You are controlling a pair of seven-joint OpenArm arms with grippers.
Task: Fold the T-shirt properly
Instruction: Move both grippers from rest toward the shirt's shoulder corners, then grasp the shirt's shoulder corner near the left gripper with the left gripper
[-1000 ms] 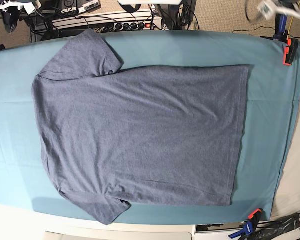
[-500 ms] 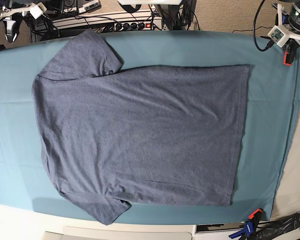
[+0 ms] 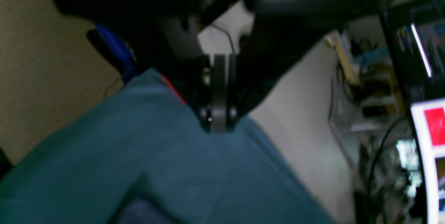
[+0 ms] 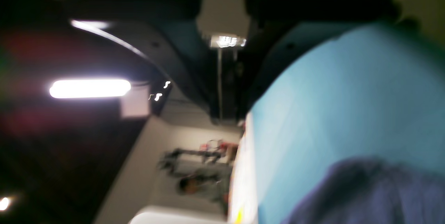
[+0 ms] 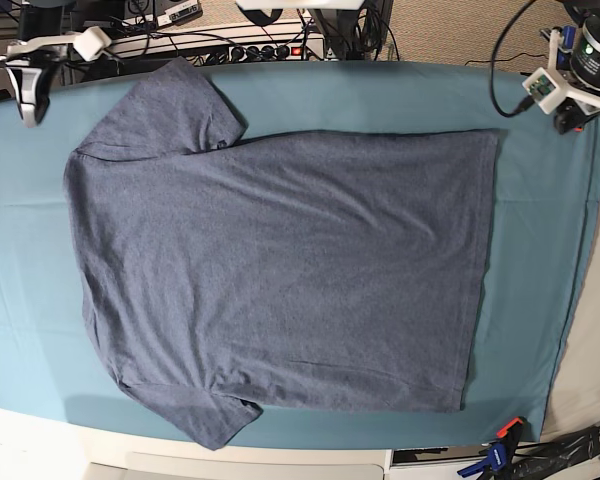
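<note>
while it lies spread flat, plain side up, the t-shirt covers most of the cloth's middle, collar end toward the left edge and hem toward the right. one sleeve reaches the far edge, the other the near edge. the cloth is teal and wraps the table. a clamp bites the near right corner. the right gripper hangs over the far left corner, apart from the shirt, fingers together with nothing between them. the left gripper sits over the far right corner, fingers pressed together on nothing, well apart from the hem. both wrist views are blurred.
</note>
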